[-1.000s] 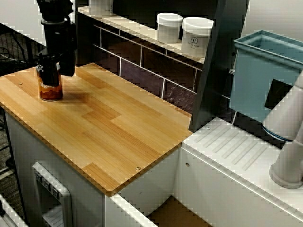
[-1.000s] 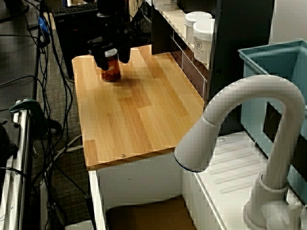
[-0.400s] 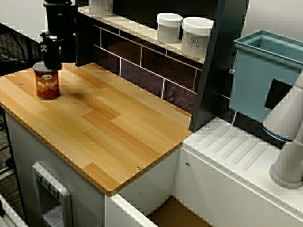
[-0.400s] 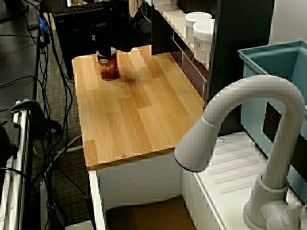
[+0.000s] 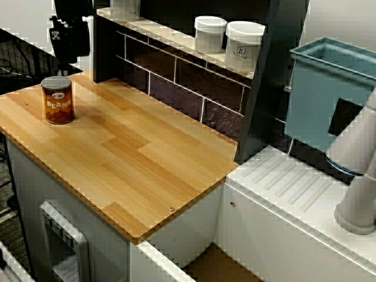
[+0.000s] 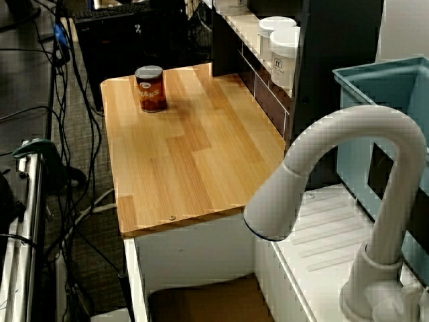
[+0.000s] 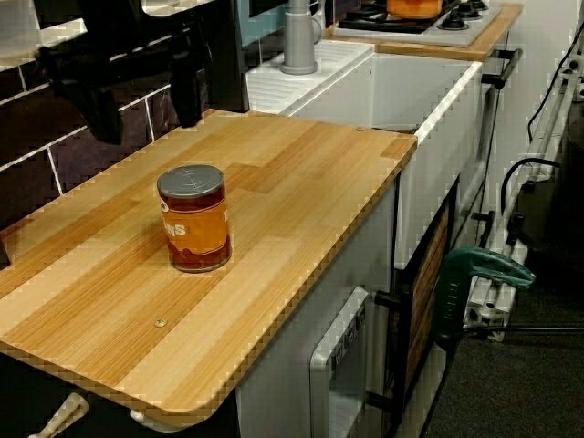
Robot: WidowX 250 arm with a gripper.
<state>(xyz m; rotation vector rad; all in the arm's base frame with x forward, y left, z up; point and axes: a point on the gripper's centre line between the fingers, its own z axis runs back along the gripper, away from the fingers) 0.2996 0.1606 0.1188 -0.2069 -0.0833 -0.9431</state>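
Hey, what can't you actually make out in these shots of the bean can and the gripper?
Gripper: lost against dark clutter in the sink-end view; elsewhere the top edges cut off everything above it.
Can: label wording is blurred in the low side view.
Blue bin: its wall hides the inside.
White jars: label print is too small.

Light wooden plank countertop (image 5: 135, 153): flat and level. One orange-labelled cylindrical tin can with a grey lid (image 5: 58, 100) stands upright directly on the wood, toward one end, clear of the edges.
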